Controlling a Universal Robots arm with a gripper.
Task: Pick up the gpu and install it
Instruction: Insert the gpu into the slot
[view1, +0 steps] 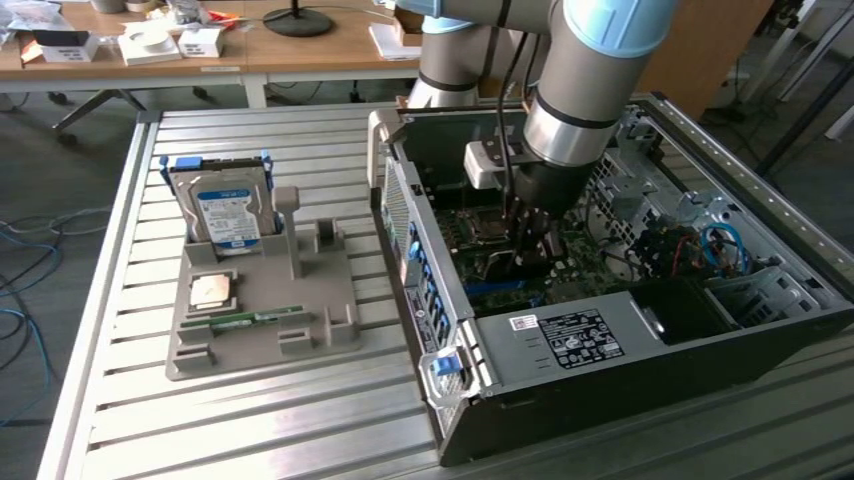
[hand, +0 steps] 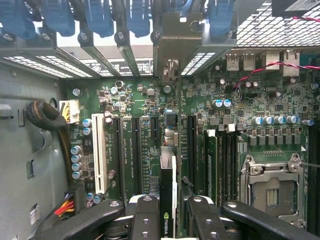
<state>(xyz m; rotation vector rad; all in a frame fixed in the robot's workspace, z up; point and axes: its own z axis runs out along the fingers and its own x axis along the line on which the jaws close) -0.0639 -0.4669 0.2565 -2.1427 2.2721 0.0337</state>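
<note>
Open case (view1: 408, 236), walls close around motherboard (hand: 150, 102); pincer (hand: 170, 214) clamped on gpu (hand: 167, 175), edge-on, seemingly just above it.

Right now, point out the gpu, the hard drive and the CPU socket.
gpu (hand: 167, 200): wrist view, on the card's dark edge.
hard drive (view1: 227, 215): exterior view, on its blue-white label.
CPU socket (hand: 272, 195): wrist view, on the socket's middle.
</note>
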